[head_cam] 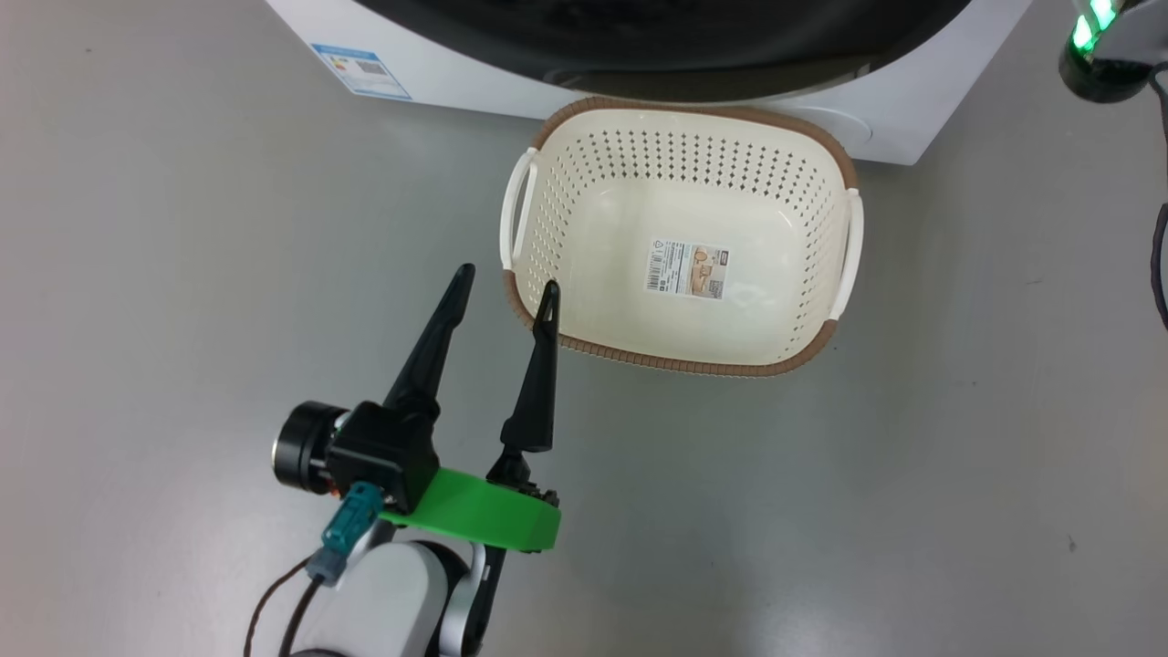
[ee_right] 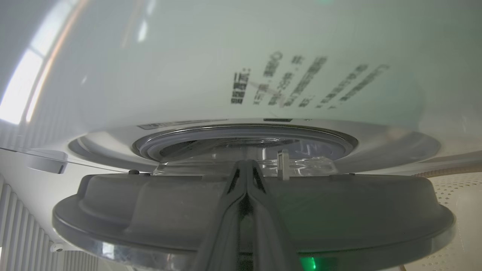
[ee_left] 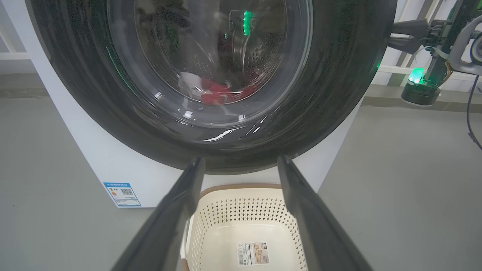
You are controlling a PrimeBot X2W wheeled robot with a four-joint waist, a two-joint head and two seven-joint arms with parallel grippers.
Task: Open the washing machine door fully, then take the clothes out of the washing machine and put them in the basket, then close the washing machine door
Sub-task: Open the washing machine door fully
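Note:
The washing machine stands ahead, with its black-rimmed door over the drum. Red and white clothes show through the glass. In the right wrist view I see the door's grey inner side standing off the white front, so it is ajar. My right gripper is shut, its fingers lying against that inner side. The cream basket sits on the floor before the machine with nothing in it. My left gripper hangs open by the basket's near left corner, holding nothing.
Grey floor surrounds the basket. A blue label marks the machine's lower left front. My right arm's wrist with green lights is at the machine's right side, and a dark cable hangs there.

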